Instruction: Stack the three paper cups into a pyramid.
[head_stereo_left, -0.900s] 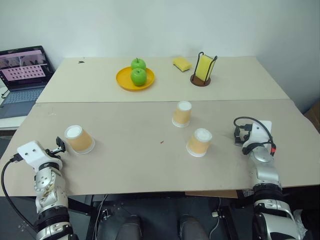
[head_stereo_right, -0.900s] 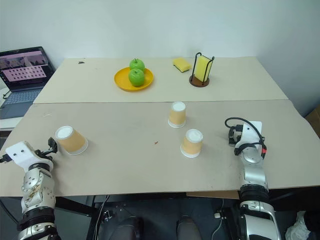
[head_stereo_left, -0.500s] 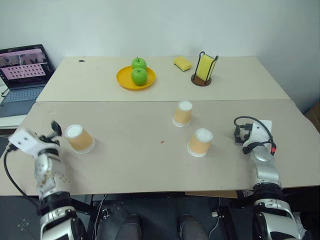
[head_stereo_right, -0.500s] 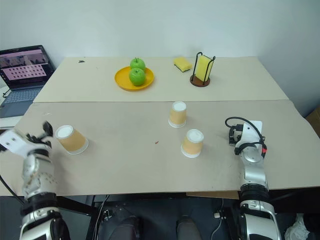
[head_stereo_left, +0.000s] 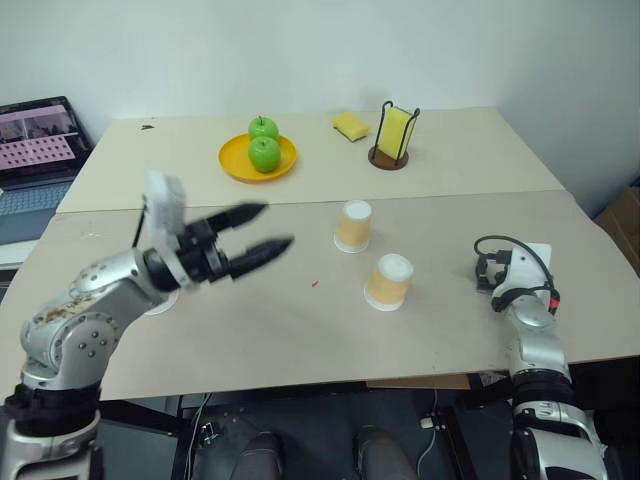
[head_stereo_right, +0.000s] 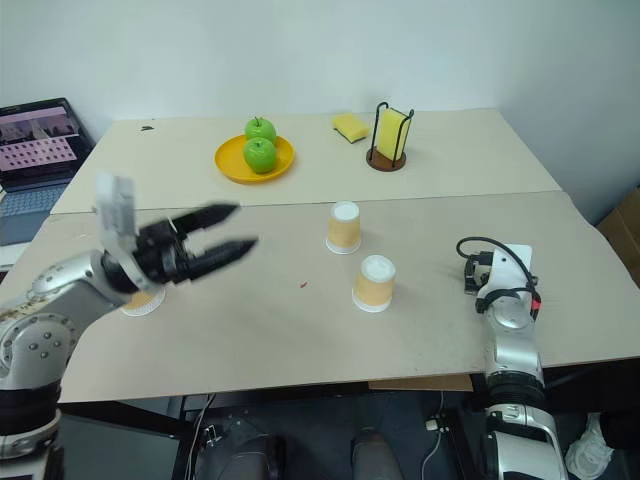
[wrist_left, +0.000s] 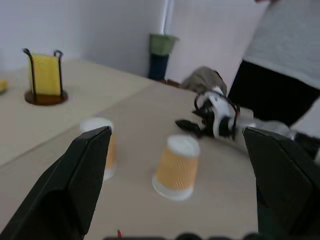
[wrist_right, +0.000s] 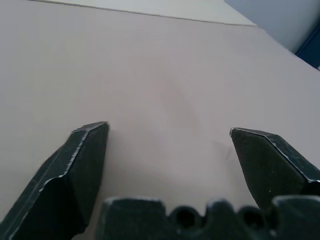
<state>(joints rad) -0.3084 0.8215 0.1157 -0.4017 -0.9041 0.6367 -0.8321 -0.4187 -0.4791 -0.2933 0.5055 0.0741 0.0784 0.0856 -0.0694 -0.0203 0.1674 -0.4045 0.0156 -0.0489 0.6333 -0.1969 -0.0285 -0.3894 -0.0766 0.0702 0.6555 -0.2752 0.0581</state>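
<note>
We are holding our left hand (head_stereo_left: 270, 229) spread and empty at centre-left, two paper cups (head_stereo_left: 352, 226) standing mid-frame on the desk (head_stereo_left: 300, 320), risking toppling one by swinging in carelessly.

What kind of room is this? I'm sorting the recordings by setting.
Probably an office or lab test area: plain board tables against a bare white wall, a laptop alongside, and staged props such as paper cups.

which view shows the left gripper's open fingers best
The left eye view: the left gripper shows whole, side-on above the table, empty, fingers spread. The right eye view shows the same. The left wrist view shows two dark fingers at its edges.
</note>
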